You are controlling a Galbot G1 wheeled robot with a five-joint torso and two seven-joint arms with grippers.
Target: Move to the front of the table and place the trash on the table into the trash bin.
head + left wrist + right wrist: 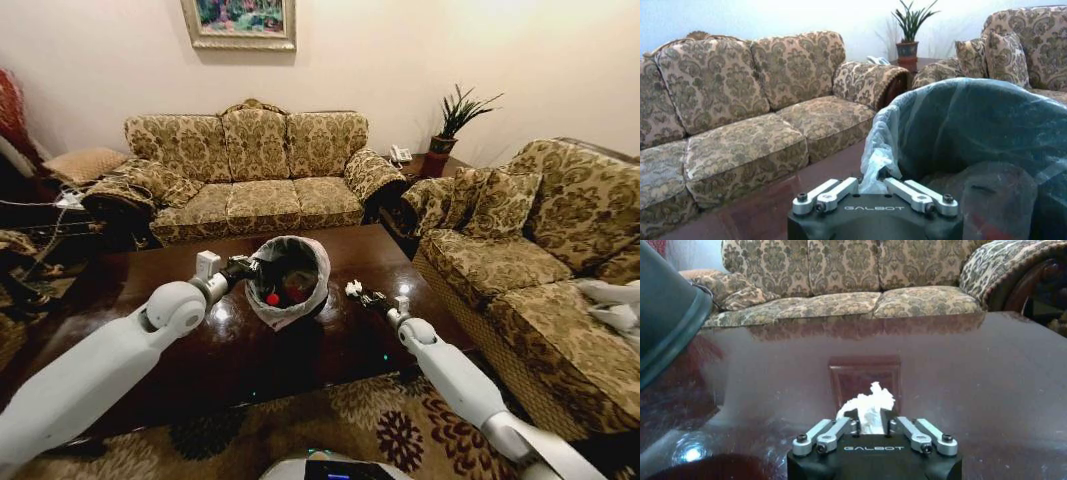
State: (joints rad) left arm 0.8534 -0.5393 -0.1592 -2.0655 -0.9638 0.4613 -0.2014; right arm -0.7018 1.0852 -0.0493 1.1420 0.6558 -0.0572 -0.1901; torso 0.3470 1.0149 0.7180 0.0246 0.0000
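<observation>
Translucent grey-white plastic lines the trash bin (289, 280), and on the robot's left the left end effector (243, 268) has its fingers pinched shut on a fold of that liner at the near-left rim (the left wrist view shows the film bunched between them (875, 186)), so the bin hangs tilted, its mouth turned toward the robot, held up off the dark glossy tabletop (330, 345). Inside it lie red and clear shapes, probably trash already dropped in, though I cannot tell which pieces. To the right, just beside the bin but apart from it, the right end effector (357, 291) is closing just behind the white paper ball (869, 407), which rests on the tabletop over its square centre inlay (864, 375), with the crumpled paper in front of the fingertips. The relation that matters: the bin's open mouth lies to the left of the right end effector and a little higher than the paper, its rim standing between the two, as the dark bin wall at the edge of the right wrist view (667, 315) confirms. The right arm is the one picking up; the paper must likely rise over the rim and cross leftward, and a low path risks catching the liner.
</observation>
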